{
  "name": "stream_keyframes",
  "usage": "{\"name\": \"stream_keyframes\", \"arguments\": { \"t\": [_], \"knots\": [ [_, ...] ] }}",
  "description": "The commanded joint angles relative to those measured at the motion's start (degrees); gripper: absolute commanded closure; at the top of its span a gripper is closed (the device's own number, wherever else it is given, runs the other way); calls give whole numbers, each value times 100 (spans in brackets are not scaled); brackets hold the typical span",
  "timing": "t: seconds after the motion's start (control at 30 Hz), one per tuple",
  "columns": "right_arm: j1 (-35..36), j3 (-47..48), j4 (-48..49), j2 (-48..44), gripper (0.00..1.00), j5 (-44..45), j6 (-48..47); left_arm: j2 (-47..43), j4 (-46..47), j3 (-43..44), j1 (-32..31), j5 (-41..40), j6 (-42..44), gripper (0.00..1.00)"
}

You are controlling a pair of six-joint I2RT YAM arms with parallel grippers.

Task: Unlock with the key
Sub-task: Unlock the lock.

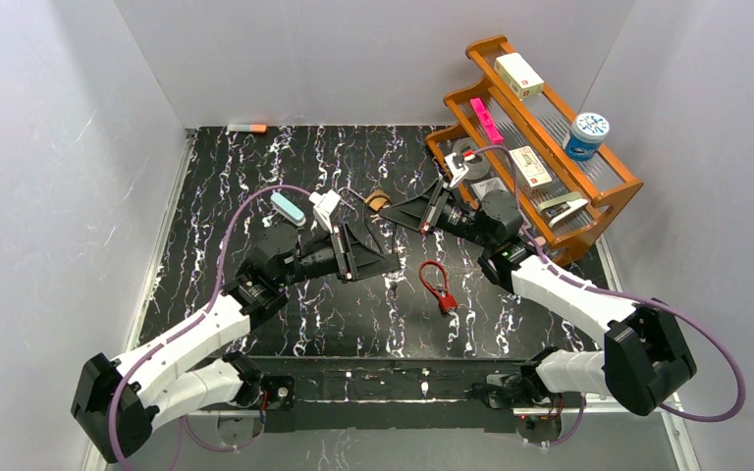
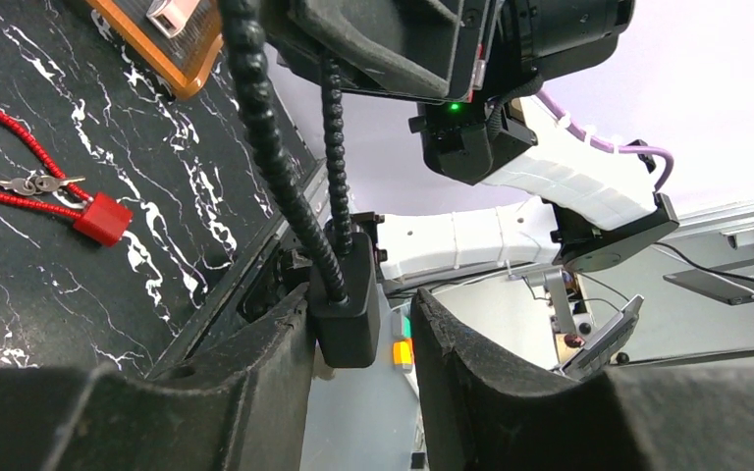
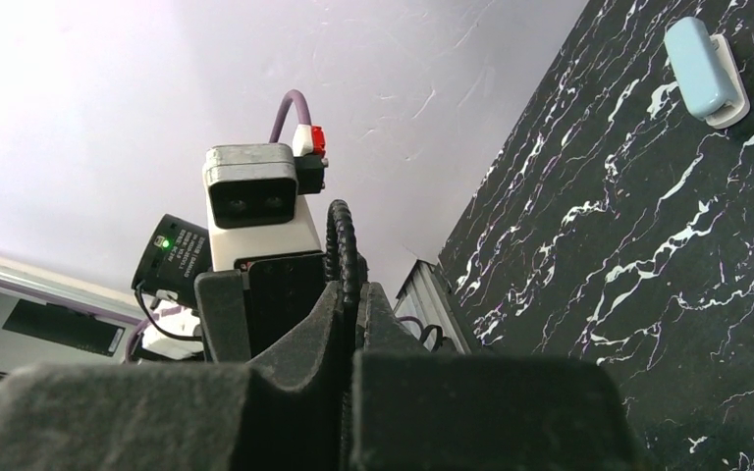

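Above the middle of the marbled table (image 1: 245,177), the right gripper (image 3: 349,314) is pinched tight on the ribbed cable of a black cable lock (image 2: 344,314). The lock's body hangs between the parted fingers of the left gripper (image 2: 361,309), with a gap showing on one side. A red cable lock (image 1: 439,285) lies flat just right of centre, with keys (image 2: 31,183) resting across its loop. A wooden rack (image 1: 481,49) stands at upper right.
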Motion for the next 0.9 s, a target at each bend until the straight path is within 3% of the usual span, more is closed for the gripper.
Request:
{"name": "stream_keyframes", "arguments": {
  "t": [0.0, 0.1, 0.23, 0.27, 0.37, 0.47, 0.67, 0.87],
  "knots": [
    [-36, 292, 290, 30, 99, -204, -47, 146, 203, 227, 16, 161, -58, 64],
    [-35, 262, 359, 30, 99, -263, -4, 284, 250, 224, 29, 51, -157, 73],
    [-30, 223, 316, 0, 96, -310, 14, 400, 308, 189, 40, -91, -220, 98],
    [-34, 213, 266, -21, 84, -307, 6, 404, 320, 183, 36, -129, -218, 100],
    [-37, -6, 214, -231, 34, -79, 27, 307, 292, 164, 50, -425, -210, 100],
    [-46, -446, 198, -669, 17, 300, -70, 117, 169, 144, 45, -800, -188, 100],
    [-51, -1169, 103, -1453, 15, 444, -52, -154, 353, -27, 64, -1296, -451, 100],
    [-39, -1745, 1198, -1598, 37, 147, 391, -202, 846, -222, 60, -1589, -987, 100]
  ]
}}
